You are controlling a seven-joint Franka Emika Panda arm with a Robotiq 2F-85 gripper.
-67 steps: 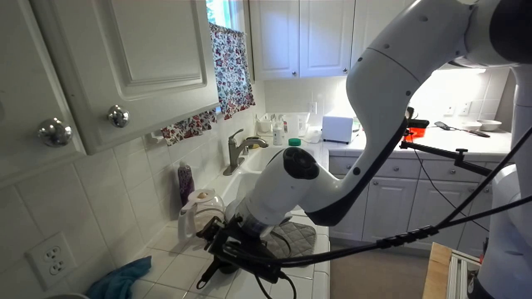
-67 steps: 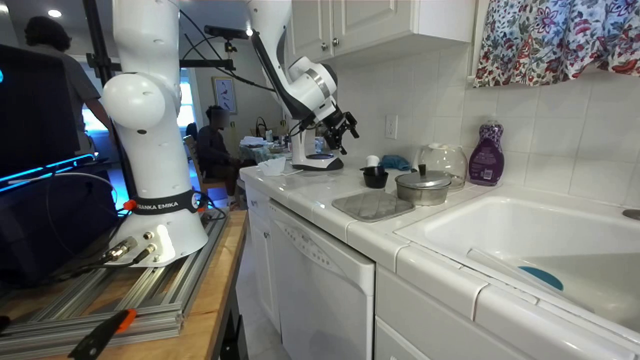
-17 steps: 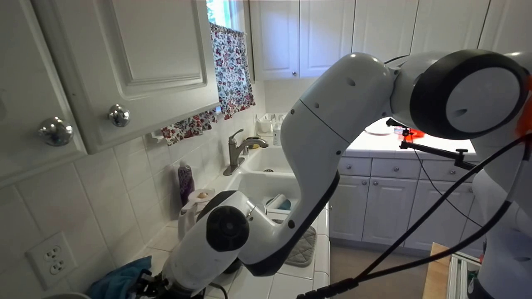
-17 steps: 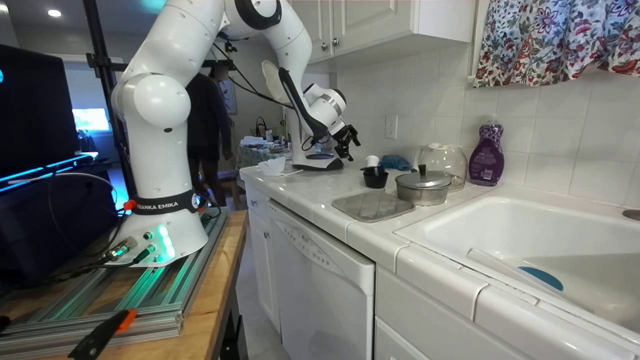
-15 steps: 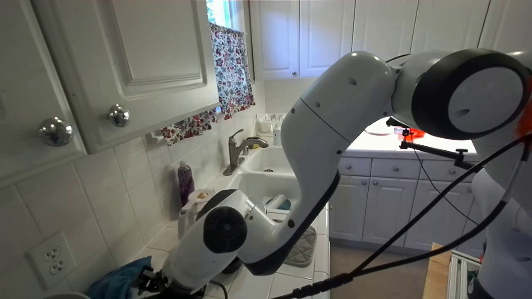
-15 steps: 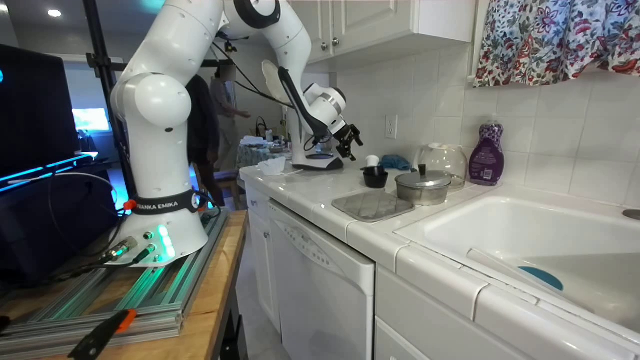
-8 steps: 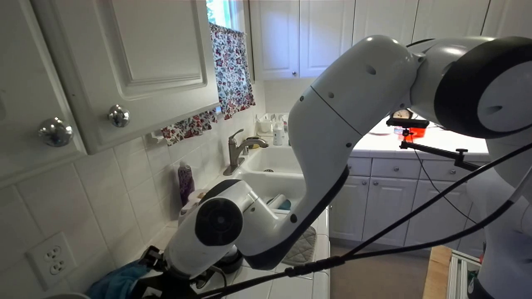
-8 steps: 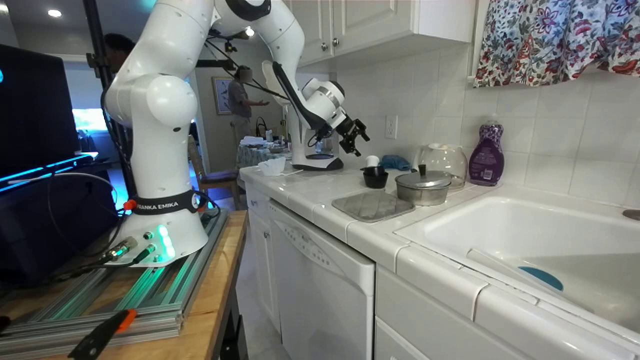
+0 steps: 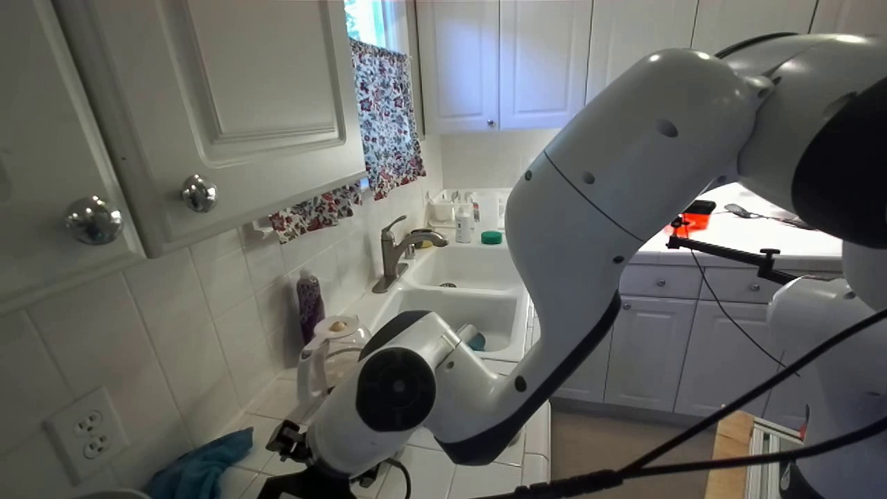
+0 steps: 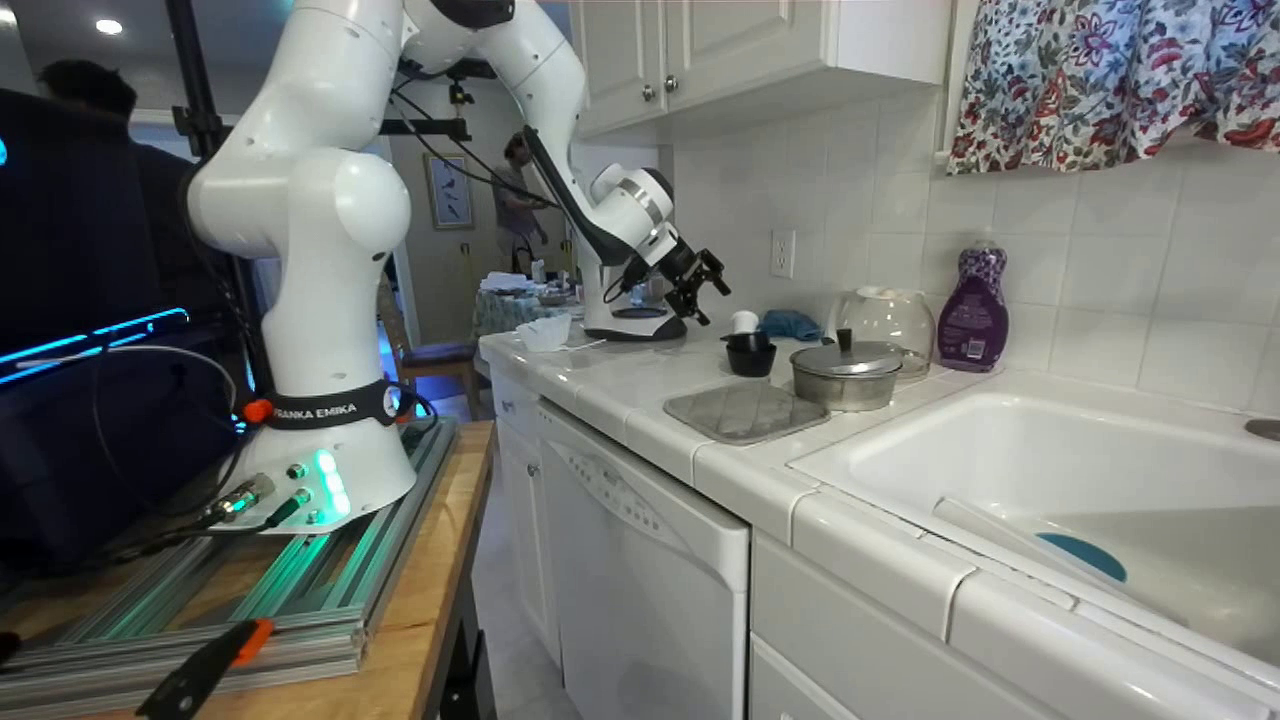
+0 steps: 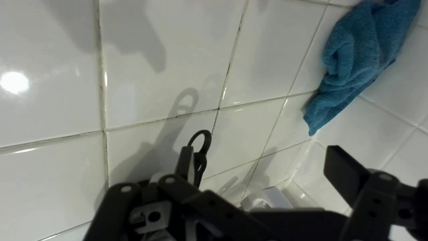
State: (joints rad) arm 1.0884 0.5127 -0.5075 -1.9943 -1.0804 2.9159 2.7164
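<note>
Hovering above tiled counter (image 11: pixel 249 127), tool (image 11: pixel 260 158) spread wide, blue cloth (image 11: pixel 361 50) nearby

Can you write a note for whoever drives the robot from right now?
Gripper: open, holding nothing, above the counter.
Black cup, perhaps several nested: on the counter; a handle shows by the gripper in the wrist view; touching, I can't tell.
Blue cloth: on the counter by the wall.
Done: gripper positioned over the counter; nothing gripped yet.
Left: any grasping, perhaps of the nearby black cup.
</note>
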